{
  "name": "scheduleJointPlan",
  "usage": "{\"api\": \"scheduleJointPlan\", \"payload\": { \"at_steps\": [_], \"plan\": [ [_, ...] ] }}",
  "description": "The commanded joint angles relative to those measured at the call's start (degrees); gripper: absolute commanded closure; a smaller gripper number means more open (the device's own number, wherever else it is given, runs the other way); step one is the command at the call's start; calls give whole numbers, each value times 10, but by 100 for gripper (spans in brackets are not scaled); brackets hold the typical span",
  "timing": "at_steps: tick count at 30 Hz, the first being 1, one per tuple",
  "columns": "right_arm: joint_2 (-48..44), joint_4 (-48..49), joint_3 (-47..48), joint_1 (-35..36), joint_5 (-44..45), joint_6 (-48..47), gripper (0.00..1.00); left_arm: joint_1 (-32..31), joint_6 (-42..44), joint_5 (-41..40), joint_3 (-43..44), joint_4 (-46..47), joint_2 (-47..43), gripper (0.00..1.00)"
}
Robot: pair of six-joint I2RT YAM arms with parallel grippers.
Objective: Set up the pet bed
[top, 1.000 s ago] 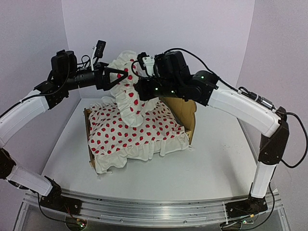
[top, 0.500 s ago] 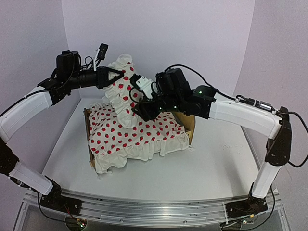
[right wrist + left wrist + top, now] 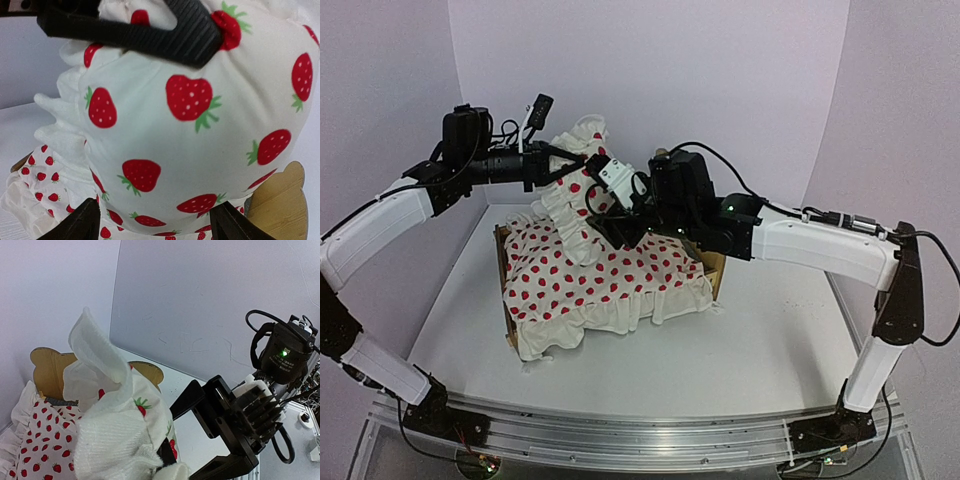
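From above, the pet bed (image 3: 504, 292) stands on the desk (image 3: 770, 340) a little toward 10 o'clock from the middle. Its plywood headboard (image 3: 716, 262) is at the 3 o'clock end, and the strawberry-print duvet (image 3: 610, 280) is draped over the frame. The left fingers (image 3: 564, 160) are closed on the ruffled edge of the matching pillow (image 3: 575, 198), which hangs upright above the duvet's 12 o'clock side. The right fingers (image 3: 612, 228) stand spread apart just beside the pillow at its 4 o'clock. In the left wrist view the bunched pillow (image 3: 115, 435) fills the foreground and hides that arm's own fingers. The right fingers (image 3: 196, 401) show at 4 o'clock, wide apart and holding nothing. The wavy headboard (image 3: 49, 365) peeks out at 9 o'clock, with the duvet (image 3: 35, 445) below it. In the right wrist view the pillow (image 3: 165, 125) looms close, with a ribbed left finger (image 3: 135, 31) pressed across its top at 12 o'clock. The right fingers (image 3: 76, 226) sit far apart at 7 and 5 o'clock, and the headboard (image 3: 280, 200) shows at 4 o'clock.
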Motion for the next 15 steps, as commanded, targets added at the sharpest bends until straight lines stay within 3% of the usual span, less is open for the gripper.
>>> {"api": "scheduleJointPlan", "payload": {
  "at_steps": [1,2,3,7,9,10,12,13,15],
  "plan": [
    [-30,70,1,2,33,-15,25,-1,39,30,32,-7,2,100],
    [-27,77,1,2,35,-16,27,-1,43,38,32,-5,3,100],
    [-22,82,3,2,36,-17,36,-1,41,48,32,-2,4,100],
    [0,92,28,1,58,-6,93,3,8,35,44,-6,20,100],
    [9,88,43,-1,79,9,100,16,3,10,52,-17,29,97],
    [11,81,50,-2,89,16,100,26,5,-7,54,-19,31,90],
    [21,47,71,-5,127,26,100,40,18,-66,54,-15,31,49],
    [27,23,88,-8,157,30,100,47,28,-94,56,-12,31,34],
    [54,-78,143,-25,214,65,100,60,60,-141,64,-9,29,16]
  ]
}}
